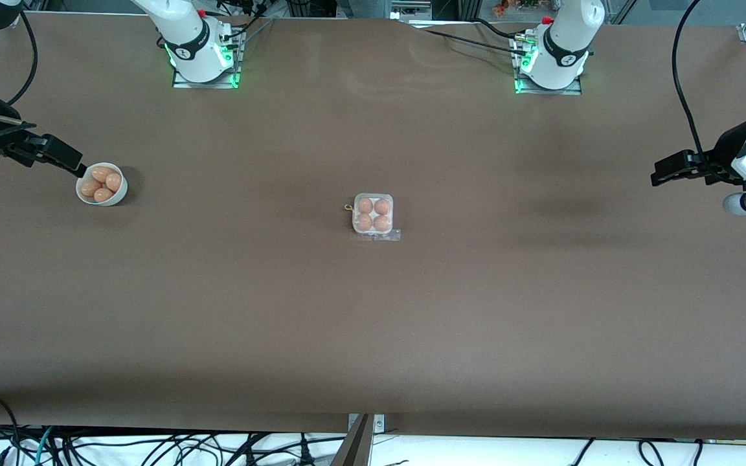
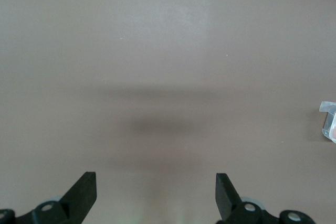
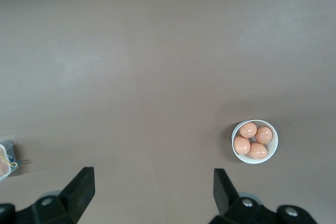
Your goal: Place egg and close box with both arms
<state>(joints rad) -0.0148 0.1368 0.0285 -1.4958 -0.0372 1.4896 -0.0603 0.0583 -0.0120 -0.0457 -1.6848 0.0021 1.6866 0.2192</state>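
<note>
**Operator:** I've got both arms parked out at the table ends. My right gripper [image 3: 149, 192] hangs wide and empty at the right arm's end, just beside the bowl [image 1: 101, 184] and well above it. My left gripper [image 2: 156, 195] is also wide and empty, over bare table [image 1: 373, 336] at the left arm's end, waiting.

**Observer:** Where's the box?

**Operator:** The box [image 1: 373, 217] sits mid-table, well apart from both grippers and roughly between them. I count 4 eggs in its cells already. The clear lid looks to be lying over them, with its tab toward the front camera, though I can't tell whether it has latched.

**Observer:** And the loose eggs?

**Operator:** 4 more in the bowl; the nearest egg [image 3: 248, 129] shows clearly from the right wrist.

**Observer:** So which arm goes first?

**Operator:** If another egg were needed, the right one, since the bowl lies well below its fingers, on the side away from the box. But with every cell full, I judge what matters is the lid. The box lies toward the table's middle from each gripper, so both would have to travel inward about equally to press it.
</note>
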